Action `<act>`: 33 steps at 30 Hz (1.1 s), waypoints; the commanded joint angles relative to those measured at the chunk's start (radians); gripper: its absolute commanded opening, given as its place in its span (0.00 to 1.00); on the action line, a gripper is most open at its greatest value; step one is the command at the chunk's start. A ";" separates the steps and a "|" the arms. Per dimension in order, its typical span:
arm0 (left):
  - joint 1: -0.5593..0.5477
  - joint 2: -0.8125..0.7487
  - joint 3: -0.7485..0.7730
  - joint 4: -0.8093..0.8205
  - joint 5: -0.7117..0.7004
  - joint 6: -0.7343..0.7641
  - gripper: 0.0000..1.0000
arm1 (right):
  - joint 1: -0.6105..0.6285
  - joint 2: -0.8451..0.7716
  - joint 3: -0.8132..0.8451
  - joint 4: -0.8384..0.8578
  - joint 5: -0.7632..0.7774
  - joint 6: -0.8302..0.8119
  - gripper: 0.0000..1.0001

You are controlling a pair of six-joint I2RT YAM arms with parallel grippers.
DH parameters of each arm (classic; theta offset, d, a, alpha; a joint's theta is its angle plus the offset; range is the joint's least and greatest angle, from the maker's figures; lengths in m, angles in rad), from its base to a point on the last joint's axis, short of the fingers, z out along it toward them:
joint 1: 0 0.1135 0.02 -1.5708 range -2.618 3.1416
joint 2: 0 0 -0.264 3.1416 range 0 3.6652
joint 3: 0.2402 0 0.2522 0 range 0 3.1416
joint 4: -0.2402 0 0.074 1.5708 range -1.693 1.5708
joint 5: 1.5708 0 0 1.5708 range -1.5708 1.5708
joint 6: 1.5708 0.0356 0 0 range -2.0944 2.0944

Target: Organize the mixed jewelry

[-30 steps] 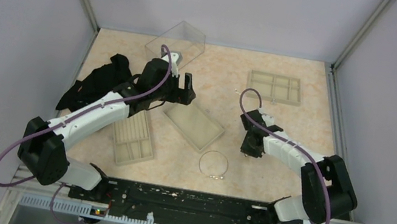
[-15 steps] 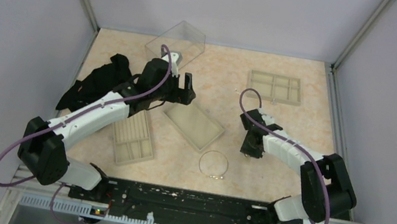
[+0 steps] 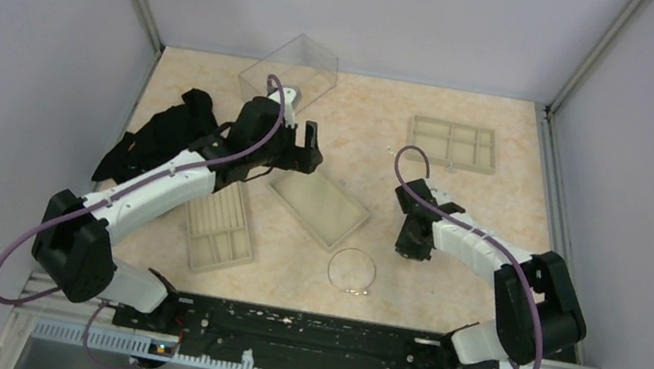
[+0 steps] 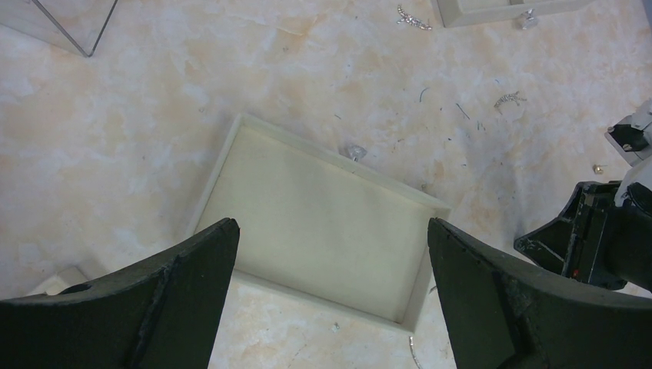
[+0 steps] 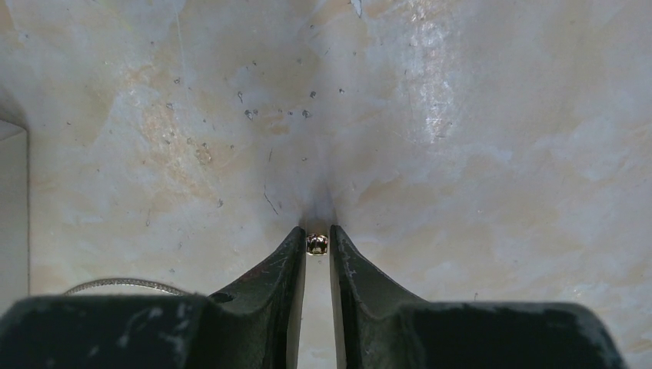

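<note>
My right gripper (image 5: 317, 234) is still slightly open around a tiny dark, gold-glinting stud (image 5: 317, 244), between its fingertips just above the table. In the top view this gripper (image 3: 411, 248) points down near the table's middle right. The silver wire hoop (image 3: 352, 271) lies on the table to its near left; its edge shows in the right wrist view (image 5: 123, 285). My left gripper (image 4: 330, 238) is wide open and empty above the shallow beige tray (image 4: 323, 223). Tiny silver pieces (image 4: 414, 18) (image 4: 510, 99) (image 4: 355, 152) lie scattered on the table.
A clear plastic box (image 3: 290, 71) stands at the back left. A compartmented beige tray (image 3: 453, 145) lies at the back right, a ridged tray (image 3: 220, 225) at the near left. A black cloth (image 3: 164, 136) lies by the left wall.
My right gripper has shifted slightly to the left and toward the front. The left arm has barely moved.
</note>
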 commanded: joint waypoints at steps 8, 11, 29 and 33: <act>0.002 0.018 0.033 0.012 0.022 0.000 0.99 | 0.008 0.026 0.016 -0.004 -0.032 0.004 0.20; 0.001 0.019 0.035 0.012 0.022 0.000 0.99 | 0.007 0.026 0.020 -0.001 -0.035 0.002 0.18; 0.002 0.033 0.044 0.015 0.010 0.001 0.99 | 0.007 0.028 0.078 -0.026 -0.033 -0.036 0.07; 0.003 0.034 0.047 0.016 0.008 0.005 0.99 | 0.007 0.028 0.128 -0.053 -0.023 -0.060 0.07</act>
